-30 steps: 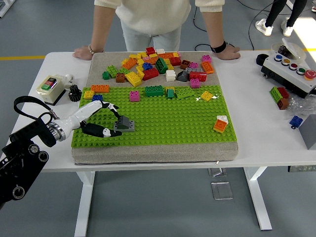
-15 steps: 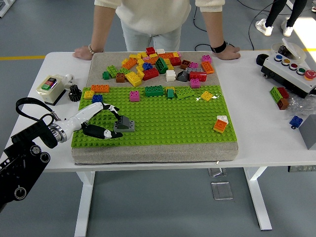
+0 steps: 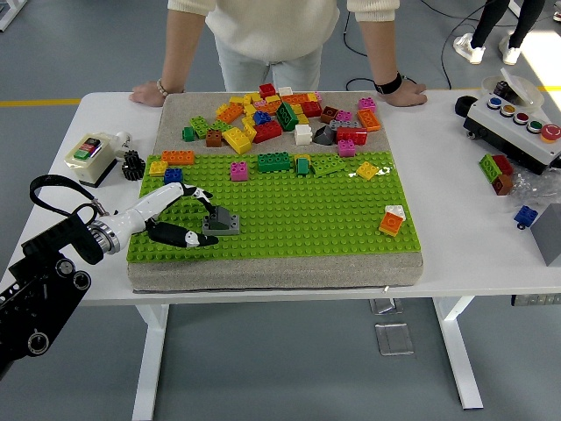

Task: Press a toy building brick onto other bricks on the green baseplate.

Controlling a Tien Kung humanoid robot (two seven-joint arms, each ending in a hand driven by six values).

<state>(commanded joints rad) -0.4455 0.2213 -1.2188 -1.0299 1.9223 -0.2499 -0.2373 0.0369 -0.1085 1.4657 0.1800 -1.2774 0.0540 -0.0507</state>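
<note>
The left robot hand [image 3: 188,217] is at a grey brick [image 3: 221,223] near the green baseplate's [image 3: 298,219] left edge, fingers open round it, likely to press it home; no right robot hand shows.

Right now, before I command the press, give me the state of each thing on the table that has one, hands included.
left hand: fingers open around the grey brick
grey brick: not gripped, sitting on the baseplate
green baseplate: flat, mostly bare studs
orange and white brick: standing alone on the baseplate's right side
loose brick pile: heaped behind the baseplate, untouched
person's hands: resting flat on the far table edge
right hand: not in view
</note>
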